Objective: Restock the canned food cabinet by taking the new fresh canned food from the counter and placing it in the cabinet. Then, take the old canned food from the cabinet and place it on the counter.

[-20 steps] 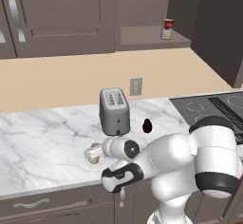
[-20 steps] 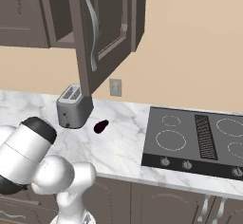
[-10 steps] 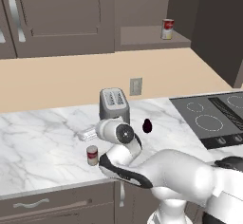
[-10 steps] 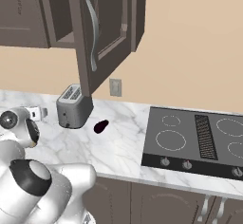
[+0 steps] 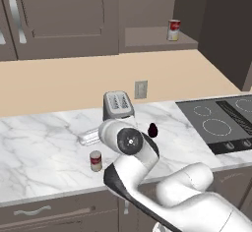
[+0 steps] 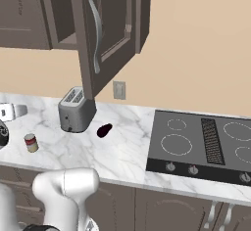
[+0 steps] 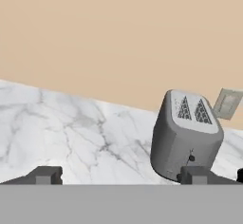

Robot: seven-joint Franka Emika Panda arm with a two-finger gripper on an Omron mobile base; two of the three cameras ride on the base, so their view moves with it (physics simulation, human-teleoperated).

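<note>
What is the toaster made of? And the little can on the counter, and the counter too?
The toaster looks like dull grey metal, smooth and matte, though it could be plastic. The can is probably metal: silvery top, red-and-white label. The counter looks like polished white marble, going by its grey veins.

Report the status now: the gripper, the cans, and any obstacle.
Gripper open, empty. One can on counter; second can on cabinet shelf. Toaster beside the gripper.
</note>
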